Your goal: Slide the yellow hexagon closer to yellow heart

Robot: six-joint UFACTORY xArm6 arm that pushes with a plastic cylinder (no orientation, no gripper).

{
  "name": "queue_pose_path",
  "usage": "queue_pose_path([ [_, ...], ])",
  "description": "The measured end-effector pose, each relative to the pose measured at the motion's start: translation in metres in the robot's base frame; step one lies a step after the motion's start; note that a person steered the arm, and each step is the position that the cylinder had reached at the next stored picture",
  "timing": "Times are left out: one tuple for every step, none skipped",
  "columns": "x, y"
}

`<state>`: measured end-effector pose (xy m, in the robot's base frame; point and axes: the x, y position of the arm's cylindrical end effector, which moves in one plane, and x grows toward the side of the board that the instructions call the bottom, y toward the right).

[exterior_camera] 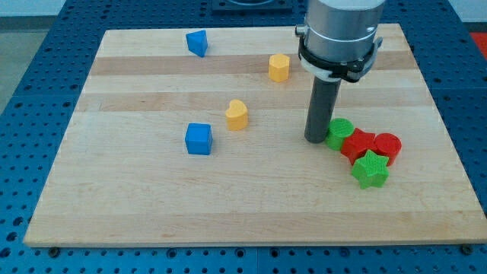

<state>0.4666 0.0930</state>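
Camera view: wooden board (152, 205) sat on a blue perforated table (30, 46). No claw on this rig, so nothing to call open or closed; the arm ended in a dark rod coming down from a grey cylinder housing (340, 30).

My tip (316, 140) was on the board at the view's right, just left of the green cylinder (340, 132). Looked like it was touching or nearly so, hard to say at this angle.

Yellow hexagon (279, 67) was near the view's top, up and left of the tip, well apart from it. Yellow heart (237, 114) sat below and left of the hexagon, near mid-board. Clear gap between the two, not touching.

Cluster at the view's right, packed together:
- green cylinder on the left
- red star (358, 144) just right of it, shape partly hidden
- red cylinder (387, 145) right of that
- green star (370, 170) at the bottom, against the red pieces

Blue cube (198, 138) was left of the heart, slightly lower, near but not touching. Another blue block (197, 43) sat near the view's top left, alone, shape unclear.
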Motion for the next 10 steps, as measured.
queue_pose_path([
  [-0.038, 0.000],
  [-0.109, 0.000],
  [-0.133, 0.012],
  [-0.133, 0.006],
  [-0.126, -0.033],
  [-0.135, -0.071],
  [-0.123, -0.102],
  [-0.098, -0.100],
  [-0.097, -0.061],
  [-0.101, -0.034],
])
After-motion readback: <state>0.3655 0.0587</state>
